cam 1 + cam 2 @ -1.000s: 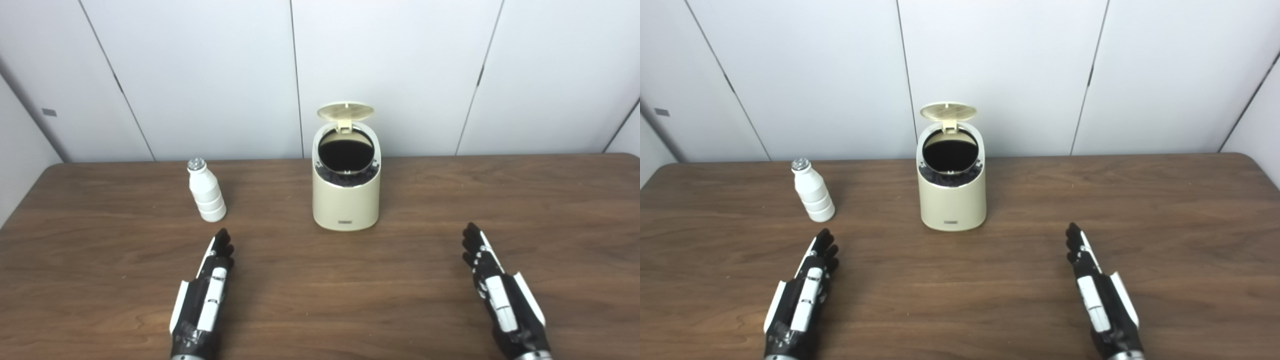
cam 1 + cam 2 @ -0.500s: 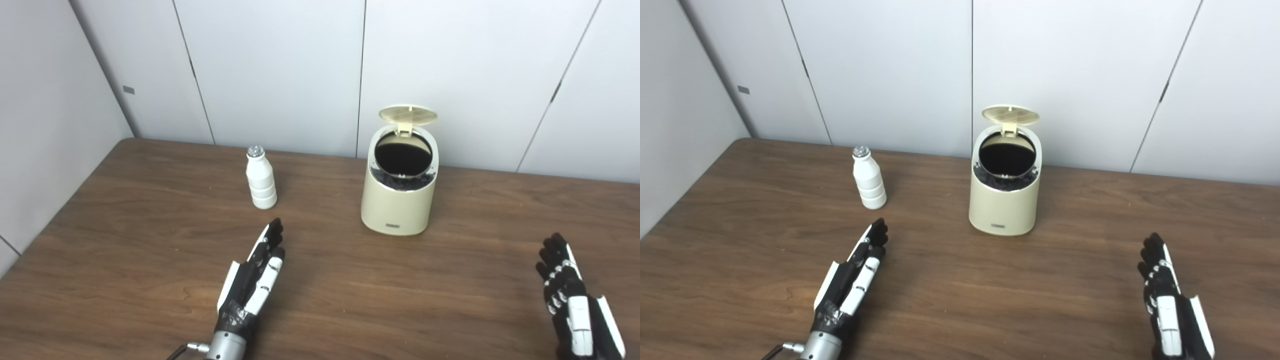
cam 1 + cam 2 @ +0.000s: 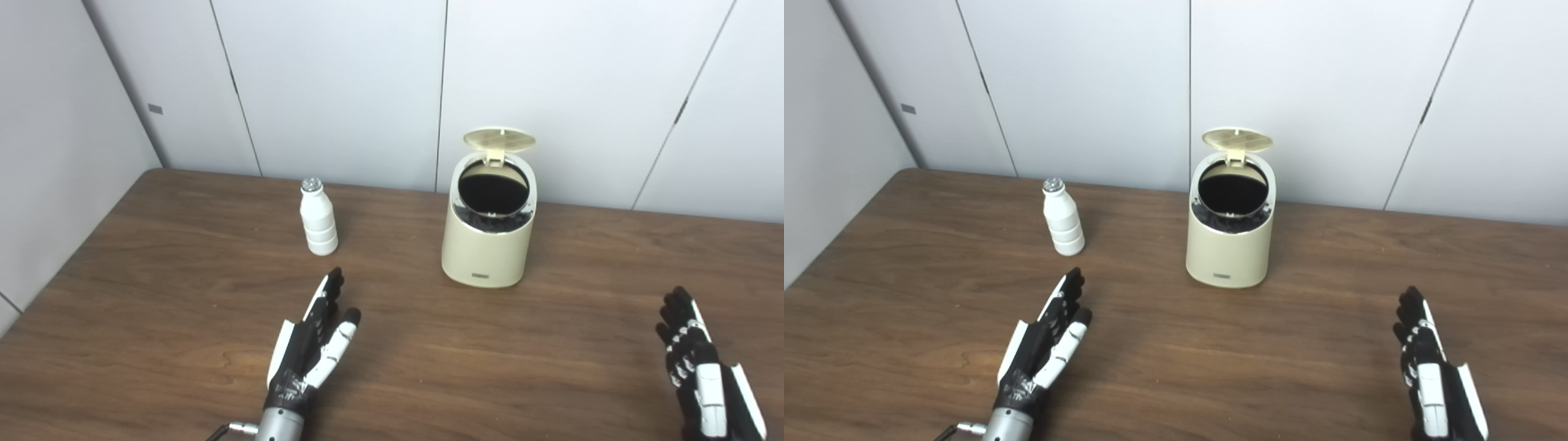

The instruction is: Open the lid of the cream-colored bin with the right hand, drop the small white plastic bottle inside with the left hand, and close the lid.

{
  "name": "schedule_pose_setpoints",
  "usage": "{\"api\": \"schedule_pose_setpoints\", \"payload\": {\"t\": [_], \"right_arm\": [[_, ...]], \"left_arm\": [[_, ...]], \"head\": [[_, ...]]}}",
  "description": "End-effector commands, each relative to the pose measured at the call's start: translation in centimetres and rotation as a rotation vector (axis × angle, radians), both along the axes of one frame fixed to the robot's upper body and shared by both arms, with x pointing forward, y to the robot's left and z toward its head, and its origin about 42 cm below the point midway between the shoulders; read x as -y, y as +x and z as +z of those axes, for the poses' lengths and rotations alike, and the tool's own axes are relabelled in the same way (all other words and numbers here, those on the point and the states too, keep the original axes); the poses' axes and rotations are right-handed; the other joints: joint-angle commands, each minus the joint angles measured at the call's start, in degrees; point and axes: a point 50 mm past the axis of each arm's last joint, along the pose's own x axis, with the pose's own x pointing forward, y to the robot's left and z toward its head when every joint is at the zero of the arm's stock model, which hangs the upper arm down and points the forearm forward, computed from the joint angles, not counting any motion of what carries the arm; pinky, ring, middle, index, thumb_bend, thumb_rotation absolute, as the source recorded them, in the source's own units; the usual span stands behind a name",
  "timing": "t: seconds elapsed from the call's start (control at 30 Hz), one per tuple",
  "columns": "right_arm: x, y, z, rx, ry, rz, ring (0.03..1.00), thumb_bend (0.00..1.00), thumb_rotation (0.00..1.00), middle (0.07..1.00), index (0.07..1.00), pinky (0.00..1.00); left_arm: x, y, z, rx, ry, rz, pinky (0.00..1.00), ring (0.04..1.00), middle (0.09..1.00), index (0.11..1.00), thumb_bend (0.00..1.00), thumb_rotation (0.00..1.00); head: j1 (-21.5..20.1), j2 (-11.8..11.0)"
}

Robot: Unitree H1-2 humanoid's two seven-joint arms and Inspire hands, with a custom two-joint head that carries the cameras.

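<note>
Both eye views carry nearly the same scene w/ small offsets. The left eye view shows more of the left wall and puts the right robot hand (image 3: 704, 367) hard against the frame's right side; the right eye view shows more of the surface (image 3: 1213, 343) to the right of that hand.

Cream-colored bin (image 3: 488, 236) stands upright near the far edge of the surface, about mid-width. Rounded body, small dark label low on its front, dark opening facing up and fwd. Its lid (image 3: 499, 139) is flipped up on a rear hinge, ribbed underside showing.

Small white plastic bottle (image 3: 1063, 217) stands upright near the far edge too, left of the bin & well apart from it; ridged body, narrow neck, silvery cap.

Left robot hand (image 3: 1047, 343) sits near the front edge, fingers spread and pointing twd the bottle, thumb splayed, holding nothing; clear gap btw fingertips and bottle. Right robot hand is near the front right, fingers extended, empty.
</note>
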Motion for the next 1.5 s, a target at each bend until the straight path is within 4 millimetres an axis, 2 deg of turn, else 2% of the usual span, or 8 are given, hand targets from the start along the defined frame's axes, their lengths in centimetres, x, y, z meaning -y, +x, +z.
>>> {"api": "schedule_pose_setpoints", "payload": {"t": [0.0,0.23,0.43,0.57,0.77,0.93,1.2,1.47], "right_arm": [[0.6,-1.5,-1.2,-0.036,0.012,-0.016,1.0,0.62,0.98,1.0,0.988,1.0],[1.6,-1.9,-1.1,-0.049,-0.014,-0.014,1.0,0.6,0.97,1.0,1.0,1.0],[1.9,-1.9,-1.3,-0.066,-0.064,-0.025,1.0,0.61,0.97,1.0,0.993,1.0],[2.2,-1.8,-1.4,-0.064,-0.13,-0.024,1.0,0.61,1.0,0.993,0.993,1.0],[2.4,-1.4,-0.8,-0.053,-0.179,-0.019,1.0,0.63,1.0,0.982,1.0,1.0],[2.4,-1.3,-0.5,-0.051,-0.171,-0.017,1.0,0.63,0.99,0.98,1.0,1.0],[2.3,-1.2,-0.8,-0.048,-0.169,-0.011,1.0,0.6,0.99,0.981,1.0,1.0],[2.1,-1.0,-1.2,-0.045,-0.201,-0.013,0.989,0.63,1.0,0.981,1.0,1.0]], "left_arm": [[-0.1,-1.0,1.5,0.032,0.06,0.063,0.96,0.953,0.946,0.97,0.79,0.46],[-0.8,0.3,5.5,0.015,0.123,0.105,0.9,0.923,0.95,0.988,0.84,0.42],[-1.4,1.8,7.1,0.03,0.172,0.117,0.85,0.91,0.938,0.976,0.88,0.43],[-1.8,2.9,8.0,0.043,0.176,0.132,0.89,0.921,0.938,0.971,0.88,0.42],[-2.8,5.1,8.8,-0.029,0.229,0.159,0.98,0.995,0.995,0.984,0.84,0.4],[-4.0,7.3,9.4,-0.045,0.35,0.21,0.87,0.955,0.989,0.977,0.84,0.44],[-5.3,9.7,10.0,-0.061,0.36,0.251,0.82,0.947,0.993,1.0,0.85,0.44],[-5.8,11.8,9.7,-0.098,0.385,0.283,0.79,0.921,0.989,0.994,0.84,0.41]], "head": [[0.0,0.02],[0.16,-0.02],[-0.1,-0.76],[-0.33,-0.97],[-0.55,-1.07],[-0.42,-1.09],[-0.94,-2.0],[-0.8,-1.96]]}}
